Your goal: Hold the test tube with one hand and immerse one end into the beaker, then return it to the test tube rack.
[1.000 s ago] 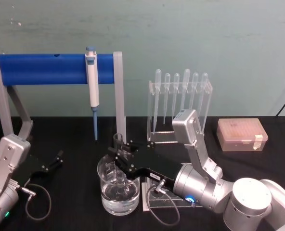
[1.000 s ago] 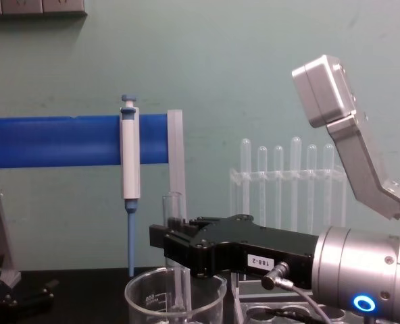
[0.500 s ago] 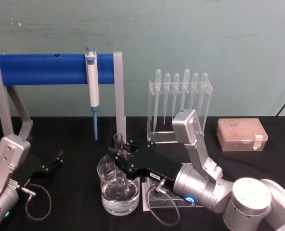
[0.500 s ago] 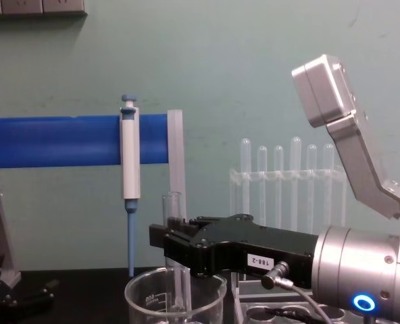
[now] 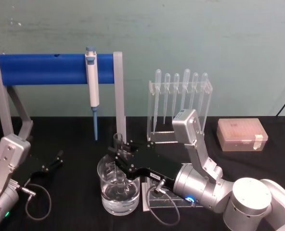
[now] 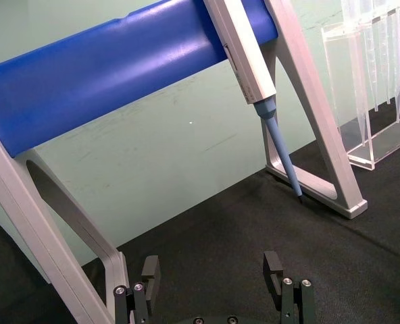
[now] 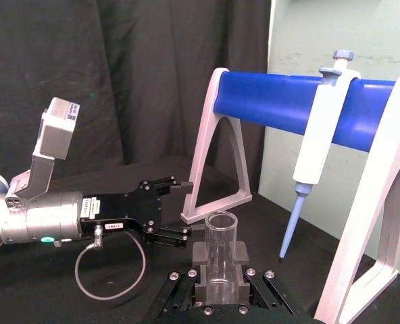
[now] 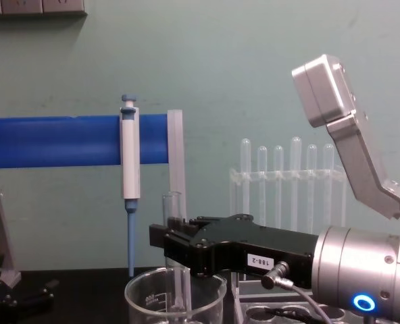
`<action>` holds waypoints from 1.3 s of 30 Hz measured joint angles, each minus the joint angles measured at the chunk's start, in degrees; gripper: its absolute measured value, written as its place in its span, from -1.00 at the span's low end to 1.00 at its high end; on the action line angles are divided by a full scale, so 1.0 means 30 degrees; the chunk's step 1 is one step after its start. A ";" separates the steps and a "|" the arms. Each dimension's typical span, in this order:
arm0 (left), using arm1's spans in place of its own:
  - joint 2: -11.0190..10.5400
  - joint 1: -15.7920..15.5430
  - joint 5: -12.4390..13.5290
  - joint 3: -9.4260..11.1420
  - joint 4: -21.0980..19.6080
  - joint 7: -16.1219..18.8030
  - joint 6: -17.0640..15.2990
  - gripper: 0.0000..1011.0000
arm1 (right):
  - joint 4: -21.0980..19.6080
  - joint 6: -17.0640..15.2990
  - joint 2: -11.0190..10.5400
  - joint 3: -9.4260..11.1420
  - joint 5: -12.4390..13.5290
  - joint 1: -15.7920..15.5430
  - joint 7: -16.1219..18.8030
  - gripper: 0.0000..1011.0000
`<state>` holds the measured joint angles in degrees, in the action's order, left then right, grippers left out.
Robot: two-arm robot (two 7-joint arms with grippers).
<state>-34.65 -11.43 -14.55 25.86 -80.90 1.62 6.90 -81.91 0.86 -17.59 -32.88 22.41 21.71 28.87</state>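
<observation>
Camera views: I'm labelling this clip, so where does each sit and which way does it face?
Head: high, looking down at the beaker; right tool grips the test tube, left tool parked.
Chest: low, facing forward; right tool enters from the right.
Left wrist: faces the blue stand; own open fingers.
Right wrist: looks past the test tube at the left tool.
Shared: all show the micropipette.

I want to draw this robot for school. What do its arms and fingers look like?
Both arms are shiny silver, ending in flat black grippers. The right gripper has a small white label, a glowing blue ring light on its wrist, a silver box on a bracket and a looping grey cable. The left gripper has black fingers, a green light and a cable loop too.
</observation>
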 joint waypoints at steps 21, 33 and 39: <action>0.0000 0.0000 0.0000 -0.0001 -0.0001 0.0000 0.0000 0.98 | 0.0000 0.0001 0.0000 0.0000 0.0000 0.0000 0.0000 -0.56; 0.0000 0.0000 -0.0001 -0.0001 -0.0001 0.0000 0.0001 0.98 | 0.0000 0.0000 -0.0001 0.0000 0.0001 0.0000 0.0000 -0.56; 0.0000 0.0001 -0.0001 0.0000 -0.0001 0.0000 0.0001 0.98 | 0.0000 0.0001 0.0000 0.0000 0.0000 0.0000 0.0000 -0.56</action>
<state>-34.64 -11.43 -14.55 25.86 -80.90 1.62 6.91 -81.91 0.87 -17.59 -32.88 22.41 21.71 28.87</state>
